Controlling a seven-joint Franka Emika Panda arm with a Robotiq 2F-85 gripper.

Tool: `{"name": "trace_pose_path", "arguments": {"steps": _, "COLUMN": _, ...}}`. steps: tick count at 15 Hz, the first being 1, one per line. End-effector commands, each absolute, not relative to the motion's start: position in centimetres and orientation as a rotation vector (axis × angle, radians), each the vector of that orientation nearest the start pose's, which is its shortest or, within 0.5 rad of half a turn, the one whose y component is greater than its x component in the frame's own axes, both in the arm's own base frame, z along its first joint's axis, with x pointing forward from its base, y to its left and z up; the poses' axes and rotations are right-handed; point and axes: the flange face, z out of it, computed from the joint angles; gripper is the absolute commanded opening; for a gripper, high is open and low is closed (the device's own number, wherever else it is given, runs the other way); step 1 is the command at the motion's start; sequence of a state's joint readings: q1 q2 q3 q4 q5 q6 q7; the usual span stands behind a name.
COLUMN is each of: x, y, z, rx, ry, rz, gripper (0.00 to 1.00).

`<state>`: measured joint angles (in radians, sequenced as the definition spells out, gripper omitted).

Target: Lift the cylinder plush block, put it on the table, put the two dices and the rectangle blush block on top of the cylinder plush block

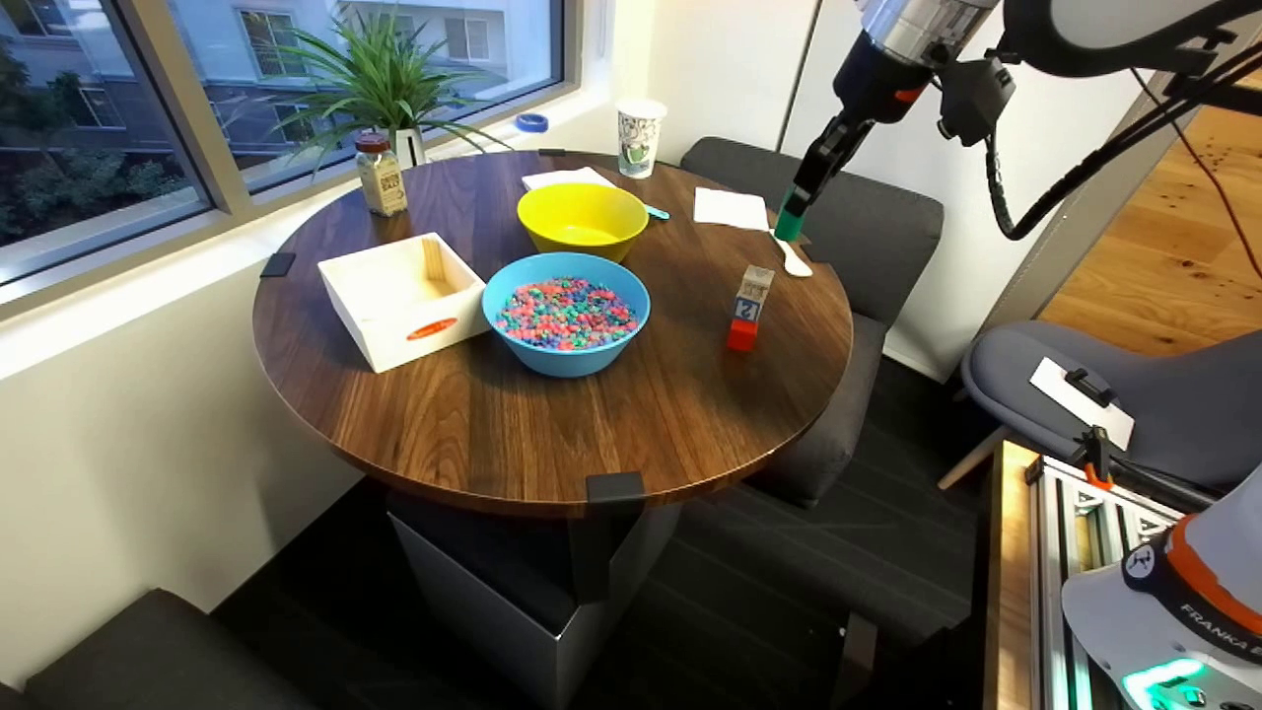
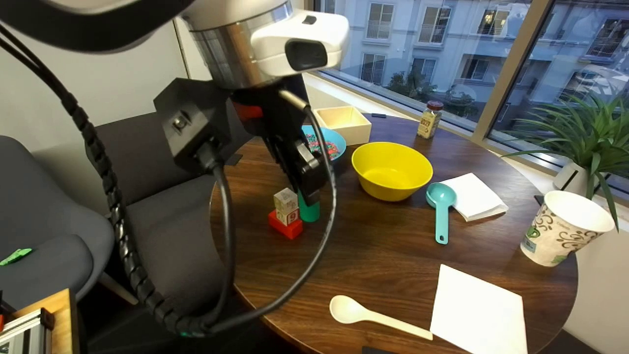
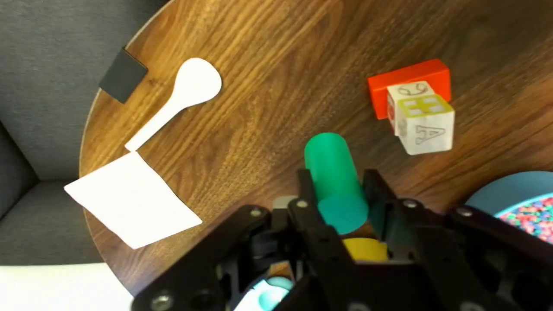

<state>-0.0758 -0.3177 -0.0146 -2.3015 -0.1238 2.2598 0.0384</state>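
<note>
Pinching a green cylinder (image 3: 333,179) over the table (image 3: 259,99), in from its edge, the pincer (image 3: 338,176) grips opposite sides, apt for something likely light and soft.

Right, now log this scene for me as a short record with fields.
gripper: closed on the green cylinder
green cylinder: held above the table
red block: on the table, under the two alphabet blocks
two alphabet blocks: one atop the other
blue bowl: holds small multicoloured beads
yellow bowl: near the blue bowl
white spoon: beside a white square sheet
task stage: stacking on the green cylinder not yet done
</note>
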Motion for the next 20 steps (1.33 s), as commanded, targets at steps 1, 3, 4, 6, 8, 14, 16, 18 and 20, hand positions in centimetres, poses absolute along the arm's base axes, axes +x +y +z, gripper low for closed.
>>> {"name": "trace_pose_path", "arguments": {"steps": 1, "x": 46.5, "y": -6.6, "z": 47.5, "rx": -3.217, "ry": 0.195, "rz": -0.446, "gripper": 0.08}}
{"name": "trace_pose_path", "arguments": {"steps": 3, "x": 46.4, "y": -7.4, "z": 46.0, "rx": -3.206, "ry": 0.221, "rz": -0.459, "gripper": 0.08}}
{"name": "trace_pose_path", "arguments": {"steps": 4, "x": 46.4, "y": -7.7, "z": 45.4, "rx": -3.196, "ry": 0.244, "rz": -0.464, "gripper": 0.08}}
{"name": "trace_pose_path", "arguments": {"steps": 6, "x": 46.5, "y": -8.0, "z": 44.3, "rx": -3.182, "ry": 0.293, "rz": -0.476, "gripper": 0.08}}
{"name": "trace_pose_path", "arguments": {"steps": 8, "x": 46.6, "y": -8.1, "z": 43.1, "rx": -3.175, "ry": 0.317, "rz": -0.474, "gripper": 0.08}}
{"name": "trace_pose_path", "arguments": {"steps": 14, "x": 47.6, "y": -8.0, "z": 40.5, "rx": -3.174, "ry": 0.318, "rz": -0.429, "gripper": 0.08}}
{"name": "trace_pose_path", "arguments": {"steps": 16, "x": 47.9, "y": -8.0, "z": 40.0, "rx": -3.173, "ry": 0.323, "rz": -0.425, "gripper": 0.08}}
{"name": "trace_pose_path", "arguments": {"steps": 18, "x": 48.1, "y": -8.0, "z": 39.6, "rx": -3.169, "ry": 0.335, "rz": -0.420, "gripper": 0.08}}
{"name": "trace_pose_path", "arguments": {"steps": 20, "x": 48.4, "y": -8.0, "z": 39.5, "rx": -3.161, "ry": 0.351, "rz": -0.432, "gripper": 0.08}}
